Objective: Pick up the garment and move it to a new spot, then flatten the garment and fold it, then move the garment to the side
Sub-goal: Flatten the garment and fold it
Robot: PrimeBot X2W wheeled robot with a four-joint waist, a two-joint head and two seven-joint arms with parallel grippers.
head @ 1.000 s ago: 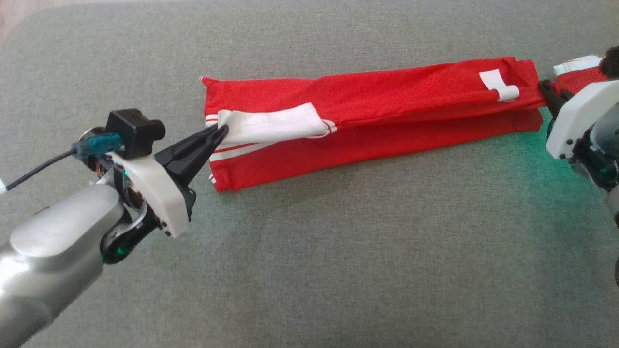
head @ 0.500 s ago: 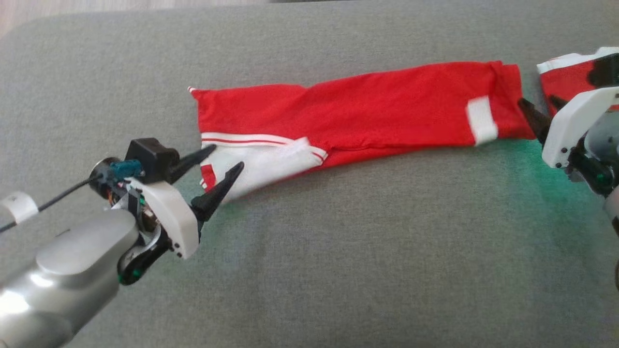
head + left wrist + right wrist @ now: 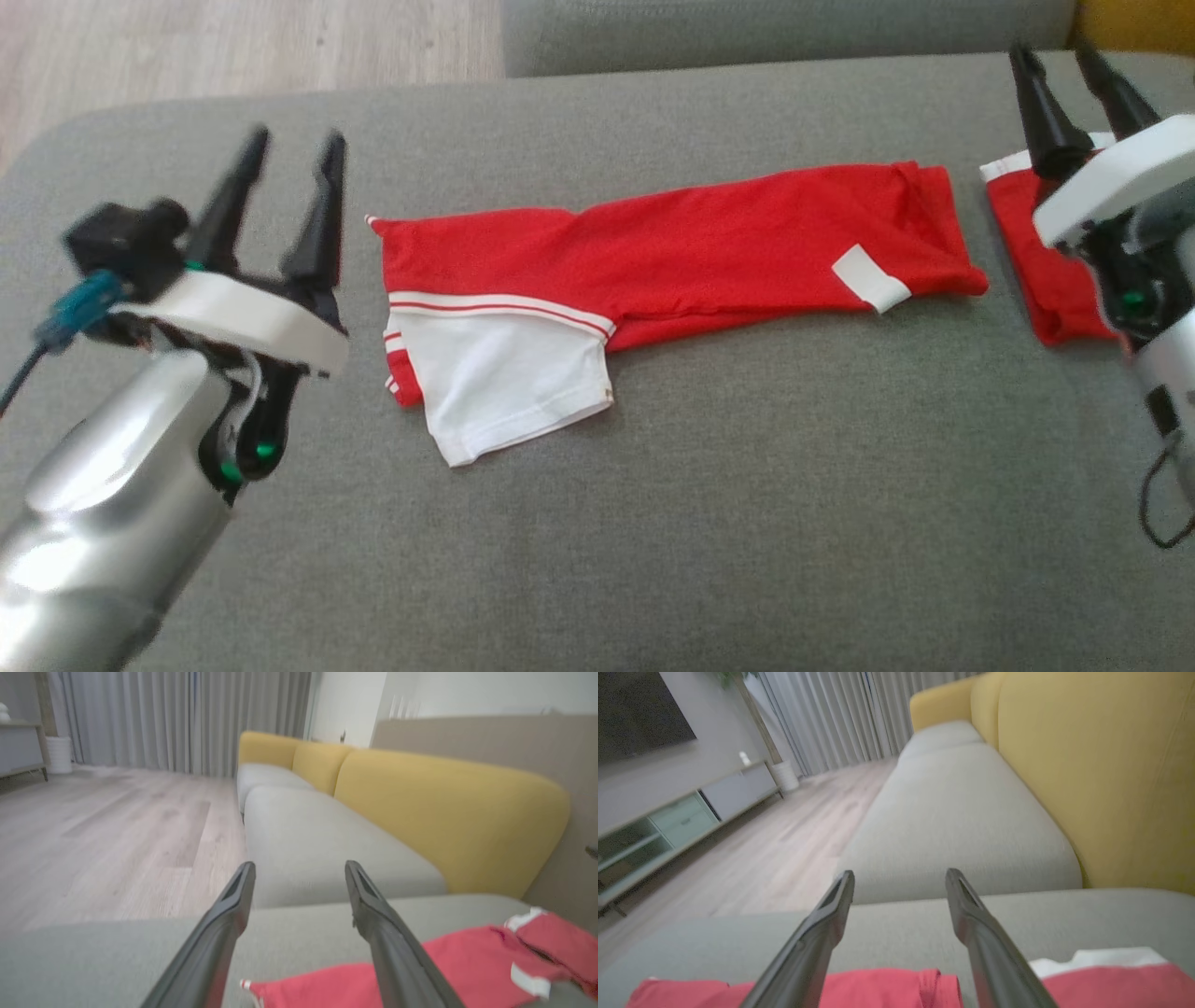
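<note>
Lying flat on the grey sofa seat (image 3: 653,523), the garment (image 3: 709,233) makes a long red band across the head view, from near the left pincer (image 3: 296,140) to near the right pincer (image 3: 1053,49). At its left end a white side panel (image 3: 495,383) with thin red lines is turned out toward the front of the seat. Near its right end there is a small white patch (image 3: 868,278). The left pincer is open, its 2 fingers spread and pointing away from the robot, just beside the left end of the garment, and it grips nothing. The right pincer is also open and empty. In the head view it covers part of a second red cloth (image 3: 1027,261) with a white edge, which lies just beside the right end of the garment with a narrow gap between them. The wrist views show a yellow backrest (image 3: 444,812), a wooden floor (image 3: 117,835) and grey curtains (image 3: 163,718).
</note>
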